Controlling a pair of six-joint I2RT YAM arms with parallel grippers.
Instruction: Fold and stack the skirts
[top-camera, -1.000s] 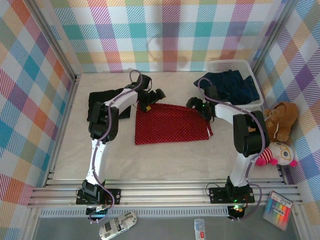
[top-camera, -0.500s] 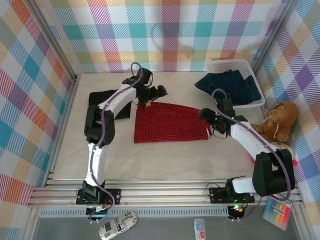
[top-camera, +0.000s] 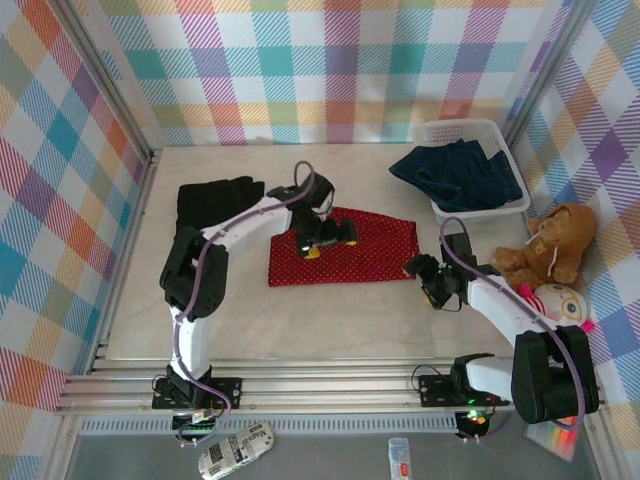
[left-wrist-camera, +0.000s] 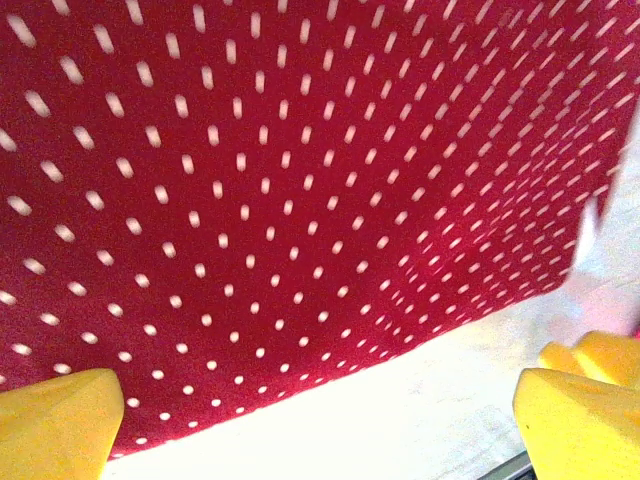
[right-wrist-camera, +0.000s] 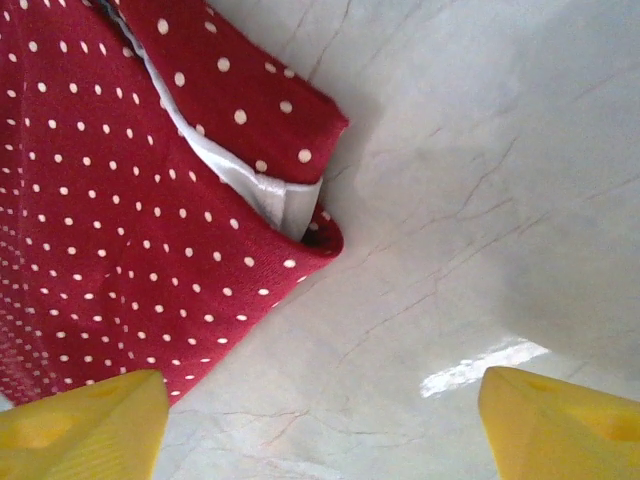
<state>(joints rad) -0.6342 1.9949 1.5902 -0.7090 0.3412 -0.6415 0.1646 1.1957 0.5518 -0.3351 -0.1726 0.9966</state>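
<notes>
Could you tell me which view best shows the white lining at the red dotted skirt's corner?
The right wrist view: the white lining shows sharply at the folded corner. The top view shows the red dotted skirt, lining too small to tell. The left wrist view gives blurred dotted cloth.

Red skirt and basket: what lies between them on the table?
Bare table, in the top view: nothing lies between the red skirt and the basket.

In the left wrist view the red dotted skirt (left-wrist-camera: 300, 180) is blurred, its dots smeared, and it runs off the top and left edges. From above, the left hand (top-camera: 328, 240) covers part of it. The picture's bottom edge is well clear of the right hand (right-wrist-camera: 320, 425).
</notes>
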